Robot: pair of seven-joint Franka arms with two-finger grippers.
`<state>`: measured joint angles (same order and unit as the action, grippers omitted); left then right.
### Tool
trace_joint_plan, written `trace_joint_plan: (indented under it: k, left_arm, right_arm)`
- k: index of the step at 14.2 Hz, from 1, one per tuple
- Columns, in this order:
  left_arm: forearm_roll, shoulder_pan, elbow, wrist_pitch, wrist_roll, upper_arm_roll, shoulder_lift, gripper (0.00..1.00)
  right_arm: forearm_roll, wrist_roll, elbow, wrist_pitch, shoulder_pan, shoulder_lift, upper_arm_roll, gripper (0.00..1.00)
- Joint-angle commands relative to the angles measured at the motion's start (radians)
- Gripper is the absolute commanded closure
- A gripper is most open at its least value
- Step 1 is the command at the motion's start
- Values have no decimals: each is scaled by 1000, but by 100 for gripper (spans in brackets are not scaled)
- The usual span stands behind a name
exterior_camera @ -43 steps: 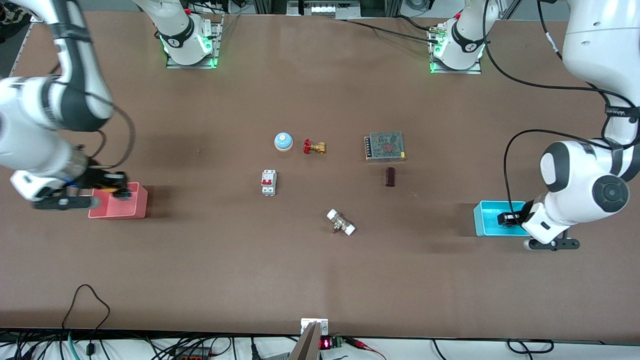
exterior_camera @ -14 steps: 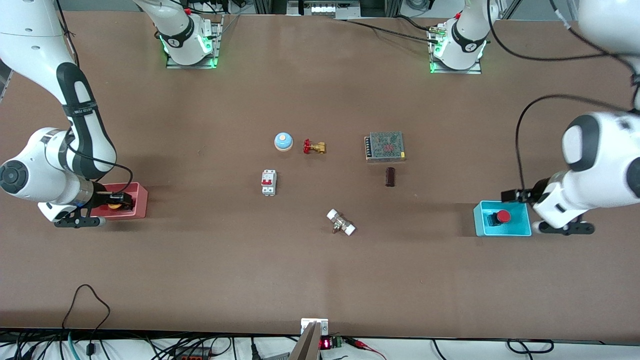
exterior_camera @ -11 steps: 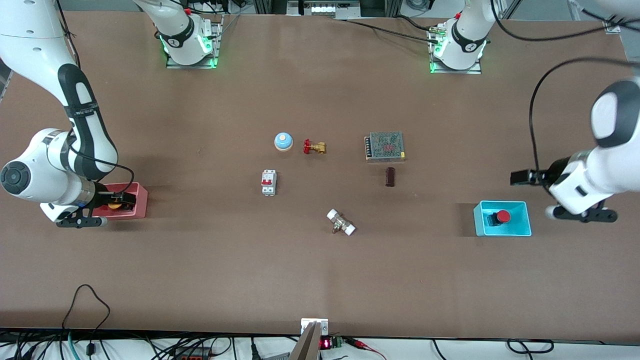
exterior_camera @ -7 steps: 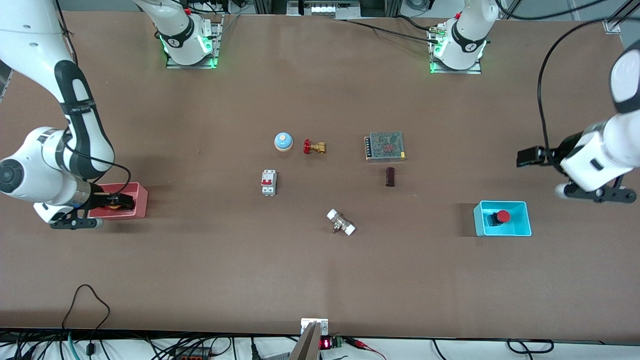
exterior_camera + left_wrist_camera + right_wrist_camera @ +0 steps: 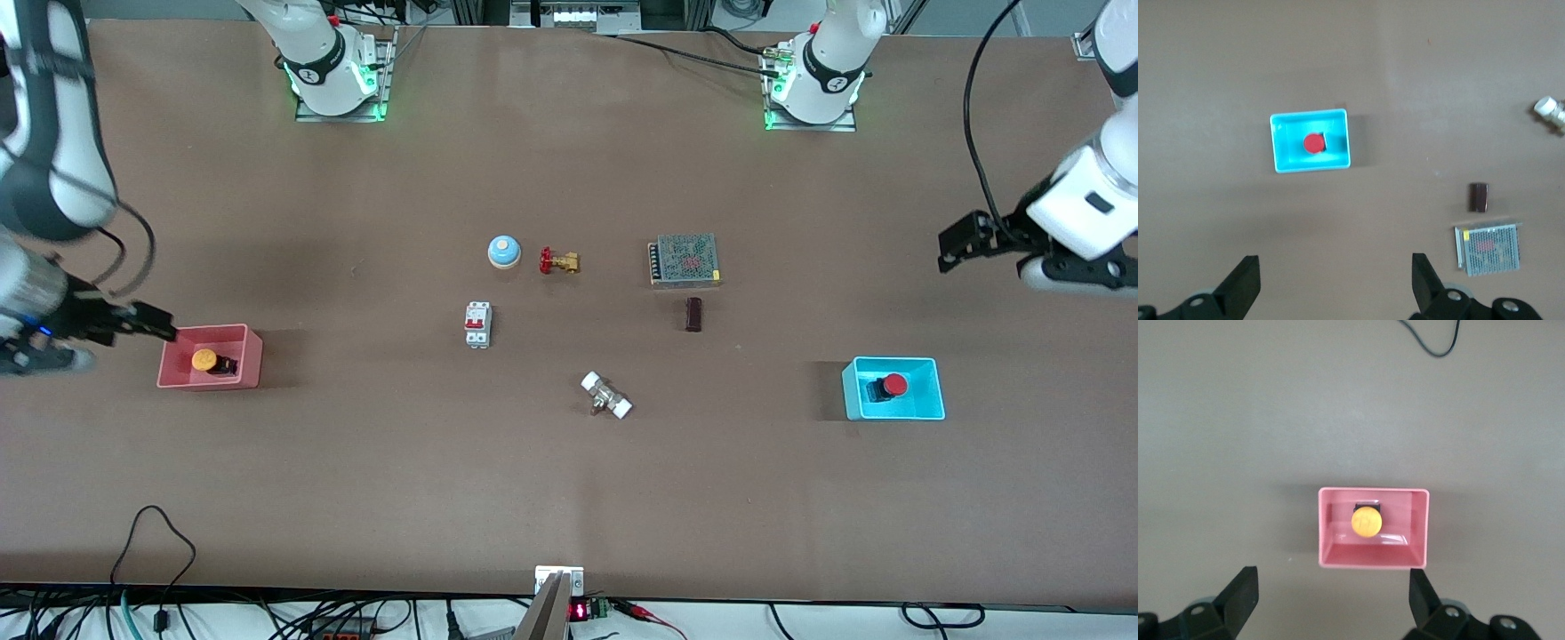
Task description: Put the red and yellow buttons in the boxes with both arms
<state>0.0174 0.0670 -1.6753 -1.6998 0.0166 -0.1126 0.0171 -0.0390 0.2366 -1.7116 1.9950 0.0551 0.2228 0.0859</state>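
Orange-yellow button (image 5: 1365,521) sits in pink box (image 5: 1421,527) under my right hand (image 5: 1331,597), spread wide, empty. Red button (image 5: 1314,143) rests in cyan box (image 5: 1281,143) below my left hand (image 5: 1331,280), also wide. Best finish: lift both straight, touch no rim.

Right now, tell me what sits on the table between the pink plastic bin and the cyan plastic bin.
Front view: between the pink plastic bin and the cyan plastic bin sit only a white breaker, a small dark-brown part and a small white-capped metal fitting; the rest is bare tabletop.

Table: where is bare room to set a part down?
Bare table runs between the pink box and breaker, and between the white fitting and cyan box. Crowded: bell, valve, power supply.
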Motion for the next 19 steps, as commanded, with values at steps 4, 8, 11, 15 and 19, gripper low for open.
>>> trace_joint_plan:
  k: [4,8,11,15,19]
  left_arm:
    - [-8,-1,-17,42,14,1,-22,0]
    - [-8,0,-15,88,16,2,-23,0]
    - [-8,-1,-14,89,11,-1,-23,0]
    - [-8,-1,-14,94,16,-1,-25,0]
    - [-8,-1,-14,103,16,1,-25,0]
  right_arm:
    - [33,-94,-19,-174,-20,-184,-58,0]
    - [90,-235,64,-278,-21,-186,-159,0]
    - [91,-235,119,-332,-23,-151,-155,0]
    - [93,-235,119,-349,-17,-146,-152,0]
    - [90,-235,121,-340,-20,-137,-150,0]
